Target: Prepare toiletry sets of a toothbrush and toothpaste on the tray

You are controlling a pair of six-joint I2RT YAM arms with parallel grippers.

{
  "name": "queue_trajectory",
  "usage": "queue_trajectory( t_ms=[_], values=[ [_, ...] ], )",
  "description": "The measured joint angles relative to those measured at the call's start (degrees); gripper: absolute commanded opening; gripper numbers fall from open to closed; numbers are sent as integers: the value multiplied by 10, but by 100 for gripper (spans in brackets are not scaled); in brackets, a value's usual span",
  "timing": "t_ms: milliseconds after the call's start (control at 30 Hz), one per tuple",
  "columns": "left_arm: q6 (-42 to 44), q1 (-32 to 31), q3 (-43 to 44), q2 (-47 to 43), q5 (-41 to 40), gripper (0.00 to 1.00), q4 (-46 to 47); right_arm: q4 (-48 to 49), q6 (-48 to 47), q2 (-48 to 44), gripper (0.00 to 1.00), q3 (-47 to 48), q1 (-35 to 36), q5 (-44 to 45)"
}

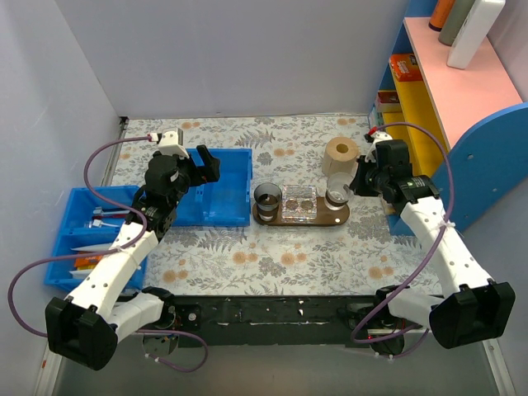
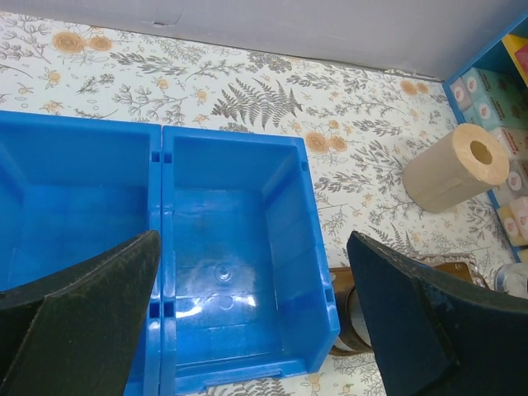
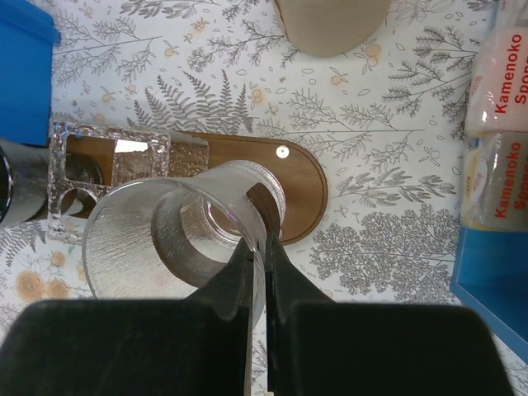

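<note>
Jaws of the right gripper [image 3: 259, 244] pinched the rim of a clear glass [image 3: 136, 239] at the right end of the tray [image 3: 304, 177]; the left gripper [image 2: 254, 247] hung with its jaws spread above a blue bin [image 2: 287, 177]. No toothbrush or toothpaste lay on the tray yet, so the sets looked barely begun.

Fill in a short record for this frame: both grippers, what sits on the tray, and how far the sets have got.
left gripper: open, above an empty blue bin
right gripper: shut on the rim of the clear glass cup, at the right end of the tray
tray contents: dark cup at the left end, clear square holder in the middle
sets: none on the tray yet
</note>
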Motion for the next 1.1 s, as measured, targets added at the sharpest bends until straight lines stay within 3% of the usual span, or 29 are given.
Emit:
queue_trajectory(
  t_ms=[1100],
  values=[
    [3,0,-7,-17,3,98,9,61,28,69,1,-45,8,-25]
  ],
)
